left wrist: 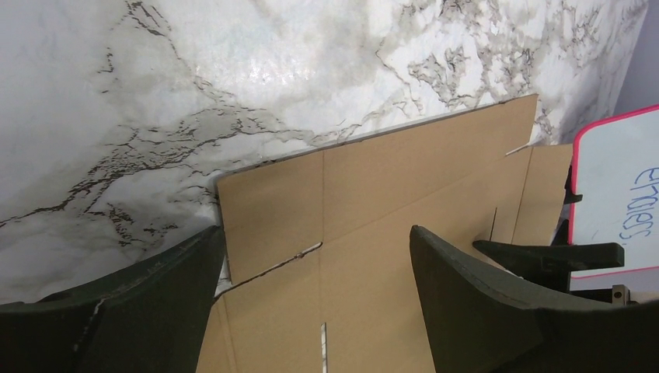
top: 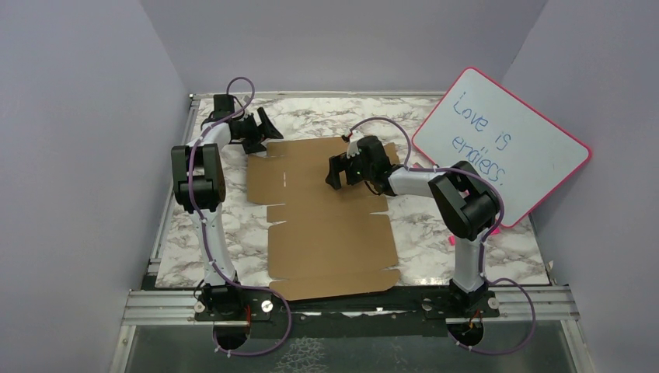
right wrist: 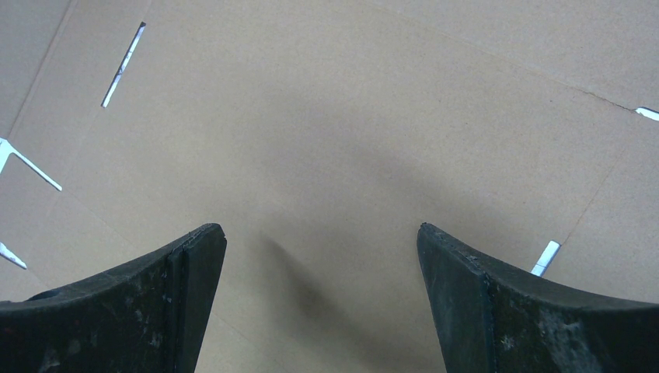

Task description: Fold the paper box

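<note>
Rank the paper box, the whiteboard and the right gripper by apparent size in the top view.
1. Paper box, a flat brown sheet: largest.
2. Whiteboard: somewhat smaller. It stands tilted rather than flat, so the margin is unsure.
3. Right gripper: clearly smallest.

One paper box [top: 326, 233], a single flat brown sheet, on one marble desk [top: 423, 241]. Two robot arms, the left arm [top: 203, 179] and the right arm [top: 466, 206], each with one gripper: the left gripper [left wrist: 315, 233] and the right gripper [right wrist: 320, 229], two fingers [right wrist: 116, 311] apiece, four altogether. One pink-rimmed whiteboard [top: 505, 144].
</note>
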{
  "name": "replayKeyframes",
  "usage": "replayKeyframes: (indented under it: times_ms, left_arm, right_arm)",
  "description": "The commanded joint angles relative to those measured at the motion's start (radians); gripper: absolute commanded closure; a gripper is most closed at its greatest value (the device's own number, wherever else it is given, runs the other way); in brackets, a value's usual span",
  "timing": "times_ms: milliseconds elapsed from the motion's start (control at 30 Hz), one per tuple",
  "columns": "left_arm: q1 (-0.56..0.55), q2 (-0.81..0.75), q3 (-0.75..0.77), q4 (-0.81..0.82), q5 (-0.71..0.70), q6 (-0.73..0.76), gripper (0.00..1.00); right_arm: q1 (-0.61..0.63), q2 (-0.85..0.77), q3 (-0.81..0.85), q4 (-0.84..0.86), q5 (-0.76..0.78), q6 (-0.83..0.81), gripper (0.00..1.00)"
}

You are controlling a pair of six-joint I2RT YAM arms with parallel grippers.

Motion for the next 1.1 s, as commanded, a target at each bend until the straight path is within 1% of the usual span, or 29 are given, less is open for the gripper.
replayKeyframes:
  times_ms: [0,167,667,1000,1067]
  left_arm:
    - [-0.005,0.006,-0.001,0.010,0.091,-0.020,0.12]
    - [-0.004,-0.031,-0.008,0.017,0.094,-0.027,0.14]
    - [-0.036,-0.139,-0.072,0.066,0.083,-0.057,0.14]
    - [-0.082,-0.114,-0.049,0.078,0.076,-0.078,0.14]
    - [-0.112,-0.109,-0.044,0.078,0.070,-0.080,0.14]
  right_arm:
    - [-0.002,0.041,-0.024,-0.067,-0.016,0.018,0.00]
    - [-0.003,0.038,-0.028,-0.067,-0.015,0.020,0.00]
    - [-0.002,0.038,-0.026,-0.072,-0.016,0.019,0.00]
    - [-0.003,0.040,-0.024,-0.076,-0.014,0.020,0.00]
    - [-0.003,0.038,-0.026,-0.077,-0.009,0.022,0.00]
